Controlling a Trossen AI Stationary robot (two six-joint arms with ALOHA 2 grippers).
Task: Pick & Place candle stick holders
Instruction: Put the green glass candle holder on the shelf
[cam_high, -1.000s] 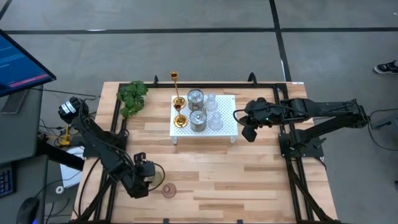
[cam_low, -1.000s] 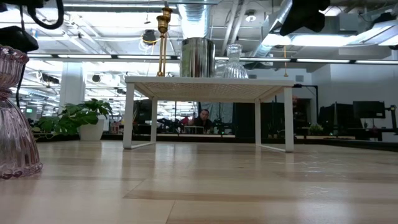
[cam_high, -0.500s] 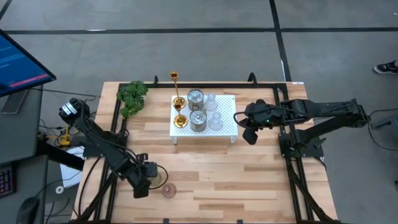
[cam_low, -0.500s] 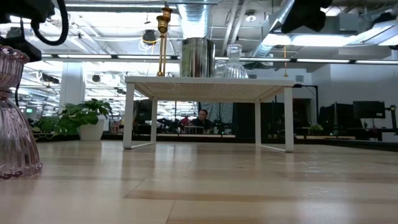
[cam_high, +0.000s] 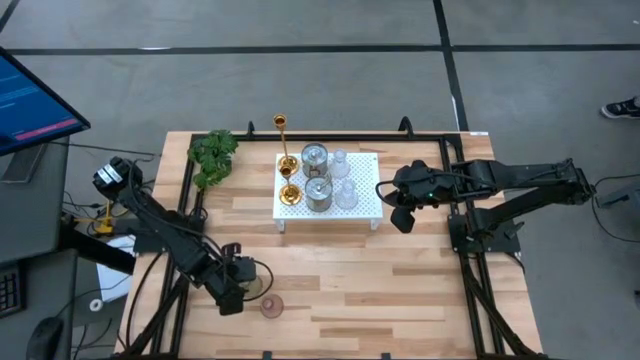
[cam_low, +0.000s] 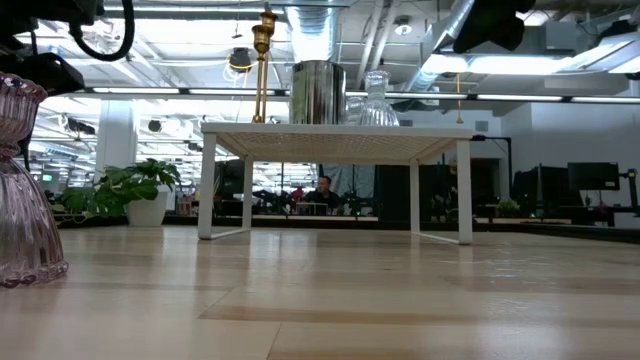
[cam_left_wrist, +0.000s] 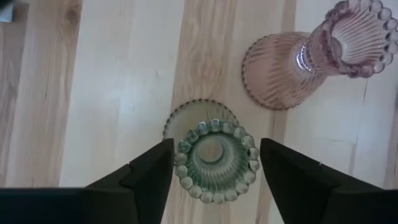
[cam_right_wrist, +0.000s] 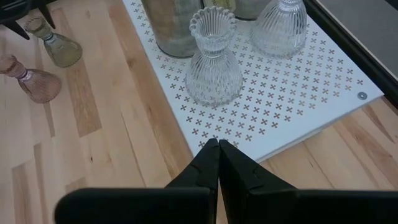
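Note:
A greenish glass holder (cam_left_wrist: 214, 160) stands upright on its base on the wood table near the front left, with a pinkish glass holder (cam_left_wrist: 298, 62) upright beside it. My left gripper (cam_left_wrist: 216, 163) is open and points down, one finger on each side of the greenish holder's beaded rim; it also shows in the high view (cam_high: 238, 282). Gold holders (cam_high: 282, 135), silvery cups (cam_high: 319, 192) and clear glass holders (cam_right_wrist: 214, 59) stand on the white perforated stand (cam_high: 365, 205). My right gripper (cam_right_wrist: 217, 155) is shut and empty, above the stand's near right corner.
A green leafy plant (cam_high: 212, 155) lies at the table's far left. The pinkish holder (cam_high: 272, 306) stands close to my left gripper's right side. Bare wood lies between the stand and the near edge. Black frame rails run along both table sides.
My left gripper has gone a little toward the table's right edge, over the greenish holder. The holders have kept still.

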